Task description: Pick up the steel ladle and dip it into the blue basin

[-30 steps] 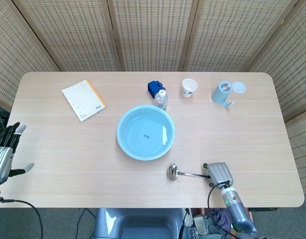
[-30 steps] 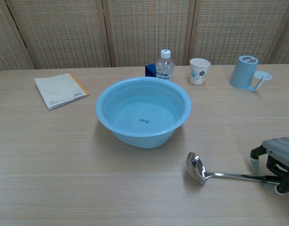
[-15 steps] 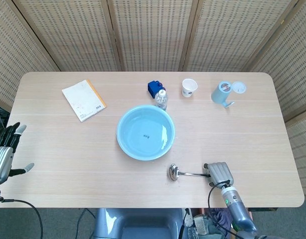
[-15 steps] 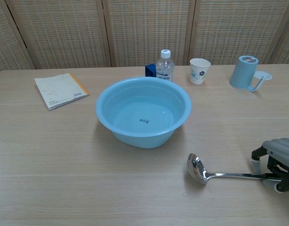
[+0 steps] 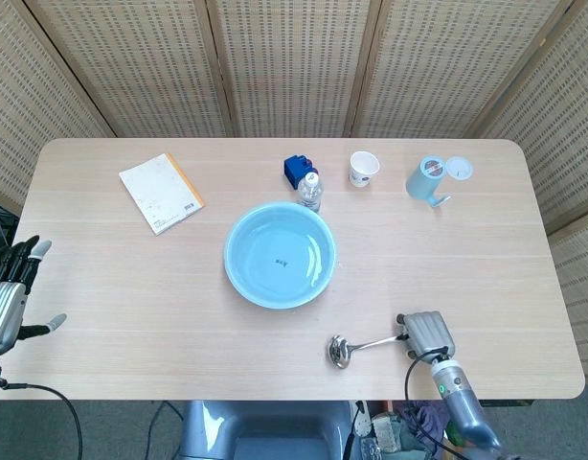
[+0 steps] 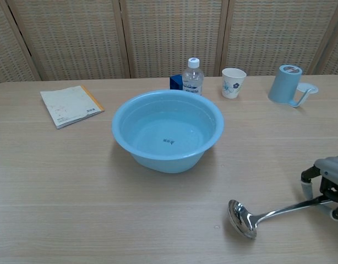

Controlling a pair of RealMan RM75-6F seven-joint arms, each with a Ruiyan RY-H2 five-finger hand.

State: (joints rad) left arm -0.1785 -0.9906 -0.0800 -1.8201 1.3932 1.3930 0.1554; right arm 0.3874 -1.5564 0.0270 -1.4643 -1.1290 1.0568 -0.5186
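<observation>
One bottle (image 6: 192,76) behind blue basin (image 6: 167,130), notebook (image 6: 71,105) left

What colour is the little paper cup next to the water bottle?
The small paper cup is white with a small blue flower print; the chest view shows it best.

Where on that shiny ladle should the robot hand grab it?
Probably the far end of the thin handle, where the right robot hand already grips. The steel ladle points its bowl left, toward the blue basin, so coming from the right leaves the bowl free to dip.
</observation>
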